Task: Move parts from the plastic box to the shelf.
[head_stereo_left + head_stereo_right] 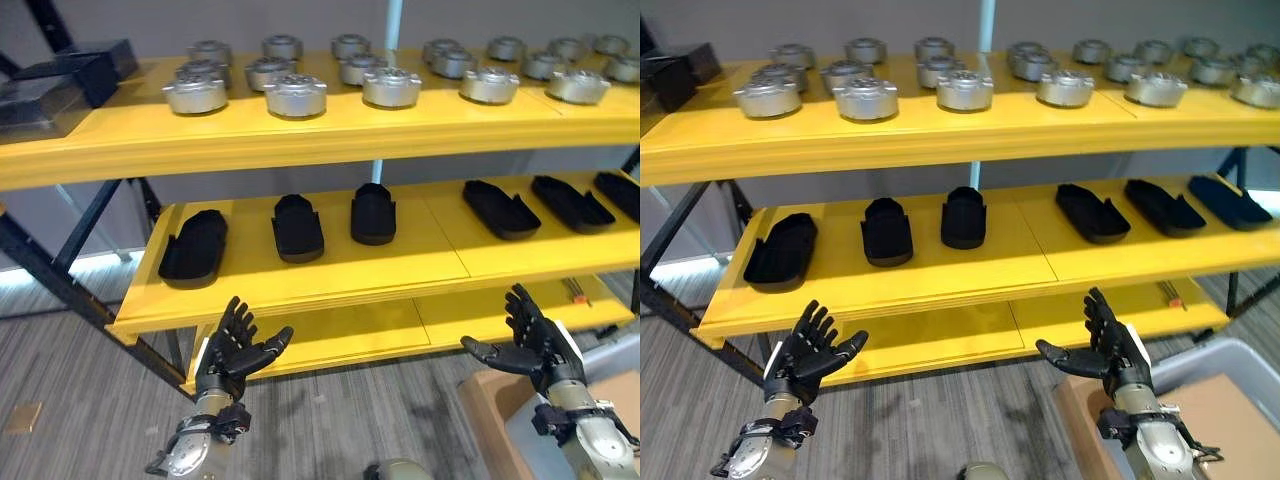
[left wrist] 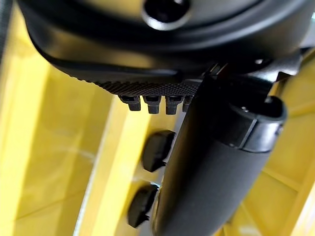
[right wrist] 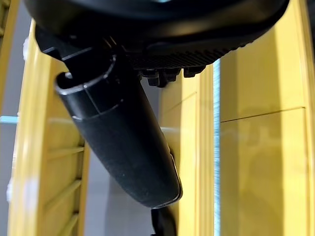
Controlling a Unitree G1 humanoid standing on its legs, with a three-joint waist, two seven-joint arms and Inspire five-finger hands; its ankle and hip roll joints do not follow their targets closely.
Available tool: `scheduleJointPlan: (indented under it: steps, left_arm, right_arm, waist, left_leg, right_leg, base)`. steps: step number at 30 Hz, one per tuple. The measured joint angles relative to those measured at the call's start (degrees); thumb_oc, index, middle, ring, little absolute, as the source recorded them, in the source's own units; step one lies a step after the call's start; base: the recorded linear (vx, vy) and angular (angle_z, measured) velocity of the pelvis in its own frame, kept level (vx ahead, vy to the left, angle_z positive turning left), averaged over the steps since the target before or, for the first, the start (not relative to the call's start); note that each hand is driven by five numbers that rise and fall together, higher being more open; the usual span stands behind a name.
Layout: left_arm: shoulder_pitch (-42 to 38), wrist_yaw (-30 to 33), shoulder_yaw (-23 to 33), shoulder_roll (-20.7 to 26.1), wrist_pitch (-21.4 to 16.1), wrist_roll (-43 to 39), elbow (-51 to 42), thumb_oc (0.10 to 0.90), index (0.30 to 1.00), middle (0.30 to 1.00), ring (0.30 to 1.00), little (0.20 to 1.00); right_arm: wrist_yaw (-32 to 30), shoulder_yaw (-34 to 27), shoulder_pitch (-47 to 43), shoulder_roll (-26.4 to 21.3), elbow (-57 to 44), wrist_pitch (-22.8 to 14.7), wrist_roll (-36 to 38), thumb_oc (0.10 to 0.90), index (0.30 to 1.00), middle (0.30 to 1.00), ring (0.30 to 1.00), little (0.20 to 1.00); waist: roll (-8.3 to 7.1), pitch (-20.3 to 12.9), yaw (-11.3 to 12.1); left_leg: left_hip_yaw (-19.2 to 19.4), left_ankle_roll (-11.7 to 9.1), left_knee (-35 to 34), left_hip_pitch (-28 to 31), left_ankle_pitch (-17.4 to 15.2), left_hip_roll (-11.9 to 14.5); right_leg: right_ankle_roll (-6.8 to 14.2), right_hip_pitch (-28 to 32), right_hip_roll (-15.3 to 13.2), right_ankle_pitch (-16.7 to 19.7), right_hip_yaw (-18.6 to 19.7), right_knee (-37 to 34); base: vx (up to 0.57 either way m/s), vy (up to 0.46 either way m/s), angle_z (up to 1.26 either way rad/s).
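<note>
lining the yellow shelf (image 1: 300, 275): black parts (image 1: 298, 228) (silver ones (image 1: 295, 96) above).

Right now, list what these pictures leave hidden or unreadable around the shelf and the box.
- Plastic box: cut off by the right eye view's edge, with a cardboard piece covering it; no contents visible.
- Bottom shelf: its back lies under the middle shelf.
- Small orange item on the bottom shelf: too small to identify.
- Dark trays, top shelf: cut off at the left edge.

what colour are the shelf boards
Yellow shelf boards, carried on a dark frame; clearest in the left eye view.
</note>
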Motion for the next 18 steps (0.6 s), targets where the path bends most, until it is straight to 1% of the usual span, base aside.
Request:
scheduleJointPlan:
  steps: [1,2,3,4,5,6,7,8,9,10,11,12,13,14,15,16,17,18]
  left_arm:
    - [0.18,-0.32,-0.23,-0.25,0.01,0.00,0.21,0.900,1.000,1.000,1.000,1.000]
    - [0.20,-0.40,-0.37,-0.31,0.00,0.00,0.33,0.900,1.000,1.000,1.000,1.000]
    - [0.10,-0.28,-0.25,-0.30,0.00,0.00,0.80,0.900,1.000,1.000,1.000,1.000]
    - [0.34,-0.13,0.07,-0.24,0.00,0.00,1.46,0.900,1.000,1.000,1.000,1.000]
    - [0.30,0.00,0.46,-0.31,0.00,0.02,2.13,0.900,1.000,1.000,1.000,1.000]
    - [0.33,0.22,0.89,-0.46,-0.04,0.02,2.46,0.900,1.000,1.000,1.000,1.000]
    - [0.37,0.42,1.03,-0.40,-0.04,0.00,2.79,0.900,1.000,1.000,1.000,1.000]
    - [0.44,1.04,1.18,-0.63,-0.07,0.00,3.22,0.900,1.000,1.000,1.000,1.000]
    - [0.27,1.49,0.91,-1.24,-0.07,0.06,3.98,0.900,1.000,1.000,1.000,1.000]
    - [0.07,1.97,0.67,-3.32,-0.29,0.05,3.44,0.900,1.000,1.000,1.000,1.000]
    - [0.28,2.18,0.93,-2.42,-1.31,0.03,0.35,0.900,1.000,1.000,1.000,1.000]
    - [-1.42,2.22,1.14,1.07,-1.70,0.04,-0.63,0.900,1.000,1.000,1.000,1.000]
    - [-3.95,2.59,1.05,0.75,-1.38,0.02,1.58,0.900,1.000,1.000,1.000,1.000]
    - [-4.47,2.99,1.14,0.38,-1.45,0.02,1.53,0.900,1.000,1.000,1.000,1.000]
    - [-4.58,3.26,1.13,0.28,-1.57,0.00,1.36,0.900,1.000,1.000,1.000,1.000]
    - [-4.80,3.50,1.12,-0.11,-1.57,-0.02,1.39,0.900,1.000,1.000,1.000,1.000]
    - [-4.86,3.72,1.09,-0.14,-1.57,-0.02,1.37,0.900,1.000,1.000,1.000,1.000]
    - [-5.08,4.06,1.10,-0.18,-1.55,-0.06,1.43,0.900,1.000,1.000,1.000,1.000]
  right_arm:
    - [-0.13,-0.54,-0.11,-0.29,-0.13,-0.22,0.00,0.900,1.000,1.000,1.000,1.000]
    - [-0.25,-0.85,-0.38,-0.49,-0.13,-0.38,0.00,0.900,1.000,1.000,1.000,1.000]
    - [-0.61,-0.95,-1.09,-1.00,-0.11,-0.38,-0.01,0.900,1.000,1.000,1.000,1.000]
    - [-0.64,-0.49,-1.28,-1.20,0.03,-0.37,-0.02,0.900,1.000,1.000,1.000,1.000]
    - [-0.94,0.24,-1.52,-0.89,0.12,-0.38,-0.03,0.900,1.000,1.000,1.000,1.000]
    - [-1.03,1.09,-2.03,-0.79,0.11,-0.42,-0.04,0.900,1.000,1.000,1.000,1.000]
    - [-1.02,1.78,-2.69,-0.54,0.12,-0.43,-0.09,0.900,1.000,1.000,1.000,1.000]
    - [-0.90,2.31,-3.87,0.20,0.11,-0.43,-0.11,0.900,1.000,1.000,1.000,1.000]
    - [-0.82,2.37,-4.41,0.66,0.11,-0.73,-0.10,0.900,1.000,1.000,1.000,1.000]
    - [-0.88,1.90,-5.30,0.51,-0.02,-1.45,-0.08,0.900,1.000,1.000,1.000,1.000]
    - [-1.08,1.83,-6.37,2.09,-0.09,-1.77,-0.07,0.900,1.000,1.000,1.000,1.000]
    - [-1.70,2.11,-5.34,4.70,-0.31,-1.79,-0.07,0.900,1.000,1.000,1.000,1.000]
    - [-1.98,2.28,-5.67,4.90,0.41,-1.46,-0.11,0.900,1.000,1.000,1.000,1.000]
    - [-2.19,2.41,-5.44,5.01,-0.21,-1.65,-0.08,0.900,1.000,1.000,1.000,1.000]
    - [-2.34,2.33,-5.59,5.23,-0.42,-2.05,-0.09,0.900,1.000,1.000,1.000,1.000]
    - [-2.71,2.33,-5.64,5.27,-0.53,-2.22,-0.09,0.900,1.000,1.000,1.000,1.000]
    - [-3.19,2.34,-5.55,5.26,-0.56,-2.18,-0.09,0.900,1.000,1.000,1.000,1.000]
    - [-3.47,2.33,-5.18,5.21,-0.57,-2.13,-0.09,0.900,1.000,1.000,1.000,1.000]
  waist:
    - [0.57,0.52,0.64]
    - [1.22,1.04,0.83]
    - [2.09,2.55,1.66]
    - [2.60,3.16,3.60]
    - [2.57,3.47,3.88]
    - [2.60,3.55,4.48]
    - [2.41,3.82,5.02]
    - [2.01,4.09,5.82]
    - [3.25,3.93,5.25]
    - [6.87,4.33,5.87]
    - [5.97,5.22,5.67]
    - [-0.49,6.00,5.38]
    - [-0.29,6.97,5.08]
    - [-0.46,6.54,5.27]
    - [-0.44,6.64,5.06]
    - [-0.22,6.64,4.56]
    - [0.40,6.39,3.75]
    - [0.63,6.42,3.52]
  left_leg:
    - [0.13,-1.18,0.17,-1.23,-1.98,-1.85]
    - [0.49,-0.88,0.23,-2.76,-3.12,-3.29]
    - [-0.08,-1.36,-1.79,-4.94,-4.20,-6.55]
    - [0.01,-1.28,-3.04,-6.23,-4.29,-8.04]
    - [-2.02,-1.38,-4.22,-6.94,-4.40,-9.07]
    - [-3.16,-1.68,-4.74,-7.77,-4.77,-9.90]
    - [-3.94,-1.25,-3.33,-8.39,-5.09,-10.36]
    - [-5.62,-0.80,-1.28,-8.10,-5.79,-11.07]
    - [-5.26,-0.84,-0.41,-8.01,-6.05,-10.52]
    - [-5.59,0.51,-2.18,-6.50,-7.94,-6.12]
    - [-4.46,-2.51,-3.95,-4.63,-5.70,-4.83]
    - [-1.19,-2.56,-1.71,-5.31,-4.64,-8.30]
    - [-1.74,-1.93,0.60,-6.29,-4.82,-7.48]
    - [-1.35,-1.10,1.25,-7.50,-5.32,-7.25]
    - [-0.25,-1.39,1.36,-8.14,-5.41,-7.21]
    - [0.82,-1.04,1.14,-8.70,-5.62,-7.40]
    - [2.02,-0.56,0.92,-9.61,-5.62,-7.84]
    - [2.81,-0.35,0.90,-9.89,-5.64,-8.26]
  right_leg:
    - [-0.07,0.04,-0.23,0.04,-0.20,-0.37]
    - [-0.39,0.03,-0.17,0.20,-0.34,-1.06]
    - [-1.31,-0.04,-0.15,0.75,-0.44,-2.55]
    - [-1.42,0.02,0.13,0.87,-0.37,-3.36]
    - [-1.00,-0.43,0.48,1.12,0.46,-4.02]
    - [-0.88,-0.93,0.89,1.31,1.13,-5.25]
    - [-0.09,-1.25,1.10,1.63,2.04,-6.49]
    - [0.30,-1.60,1.88,1.85,4.61,-8.36]
    - [2.34,-0.12,3.22,2.54,5.03,-12.85]
    - [2.25,0.08,6.70,1.65,4.09,-11.63]
    - [2.03,-1.71,5.41,-1.96,2.26,0.39]
    - [2.71,1.21,0.17,-6.03,5.59,0.84]
    - [2.76,0.97,1.30,-6.15,5.95,0.37]
    - [2.76,0.25,1.40,-4.85,6.53,-0.82]
    - [3.24,-0.45,0.94,-3.92,6.90,-1.60]
    - [3.71,-1.05,0.27,-3.33,7.28,-2.68]
    - [4.78,-1.57,-0.72,-2.22,7.15,-4.19]
    - [5.48,-1.64,-1.58,-1.42,7.18,-4.81]
  base:
    - [0.08,-0.012,0.34]
    - [0.11,0.006,0.30]
    - [0.18,0.046,0.09]
    - [0.19,0.047,-0.03]
    - [0.29,0.119,-0.24]
    - [0.26,0.109,-0.28]
    - [0.33,0.149,-0.69]
    - [0.16,0.066,-0.72]
    - [0.21,0.102,-0.90]
    - [0.20,0.094,-0.88]
    - [0.26,0.127,-0.69]
    - [0.14,0.070,-0.39]
    - [0.17,0.083,-0.29]
    - [0.11,0.050,-0.52]
    - [0.19,0.081,-0.66]
    - [0.12,0.045,-0.49]
    - [0.12,0.044,-0.38]
    - [0.08,0.015,-0.22]
